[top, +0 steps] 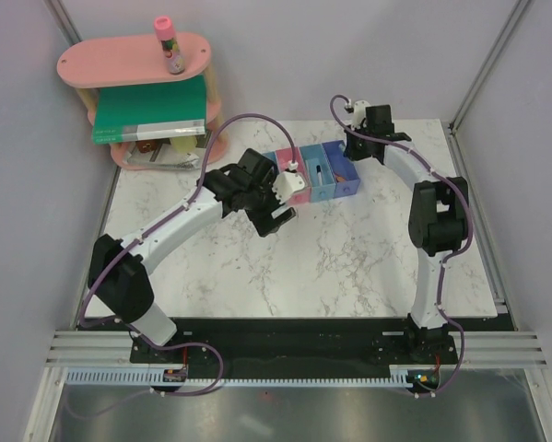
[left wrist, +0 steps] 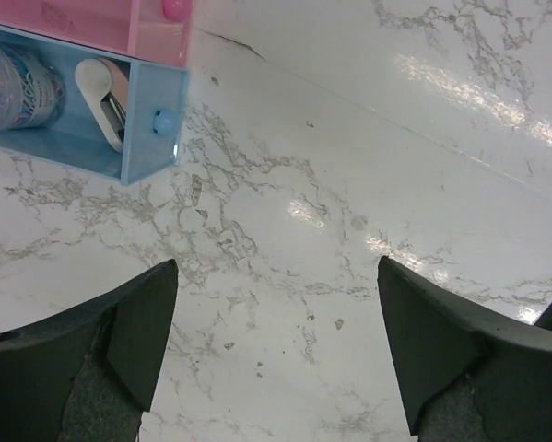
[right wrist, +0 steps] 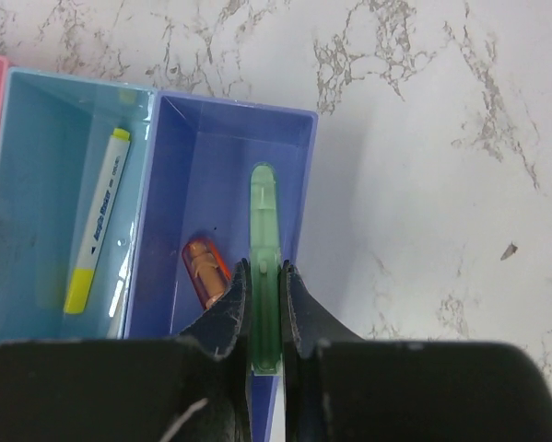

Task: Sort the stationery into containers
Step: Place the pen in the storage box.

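The containers (top: 320,180) are a row of joined bins at the table's back middle. My right gripper (right wrist: 264,267) is shut on a green translucent piece (right wrist: 264,198) and holds it over the dark blue bin (right wrist: 234,109), which has an orange-tipped piece (right wrist: 205,272) in it. The light blue bin (right wrist: 36,184) beside it holds a yellow-tipped marker (right wrist: 98,226). My left gripper (left wrist: 276,276) is open and empty above bare table, just in front of the row's end bin (left wrist: 151,120), which holds a clear round pot (left wrist: 17,78) and a white and orange piece (left wrist: 105,97).
A pink oval two-tier shelf (top: 133,60) stands at the back left with a pink-capped tube (top: 168,44) on top and a green flat book (top: 146,110) on the lower tier. White walls close in the table on both sides.
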`<action>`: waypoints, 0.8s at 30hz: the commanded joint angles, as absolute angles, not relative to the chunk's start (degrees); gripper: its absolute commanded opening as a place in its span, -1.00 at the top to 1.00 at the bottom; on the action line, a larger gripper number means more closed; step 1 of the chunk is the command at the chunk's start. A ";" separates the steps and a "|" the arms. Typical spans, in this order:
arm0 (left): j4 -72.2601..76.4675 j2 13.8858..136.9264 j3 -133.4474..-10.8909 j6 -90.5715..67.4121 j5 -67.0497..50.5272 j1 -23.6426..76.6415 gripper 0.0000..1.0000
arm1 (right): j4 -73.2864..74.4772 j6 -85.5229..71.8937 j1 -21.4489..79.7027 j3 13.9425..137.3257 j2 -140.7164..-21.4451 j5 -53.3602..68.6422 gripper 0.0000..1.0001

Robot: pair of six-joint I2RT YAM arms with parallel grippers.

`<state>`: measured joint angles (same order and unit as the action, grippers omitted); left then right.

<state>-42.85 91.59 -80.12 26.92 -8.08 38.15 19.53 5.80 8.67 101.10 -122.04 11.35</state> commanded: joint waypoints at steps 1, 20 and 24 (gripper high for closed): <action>-43.95 92.81 -83.93 23.91 -11.25 37.53 -0.87 | 13.89 5.62 10.89 101.69 -123.22 7.74 1.00; -33.31 107.56 -93.77 15.03 -3.16 31.11 -0.86 | 10.81 5.89 13.01 91.67 -121.47 4.66 0.68; -32.35 110.74 -96.59 14.76 -3.34 31.11 -0.85 | 10.99 6.06 13.27 90.18 -120.50 4.83 0.26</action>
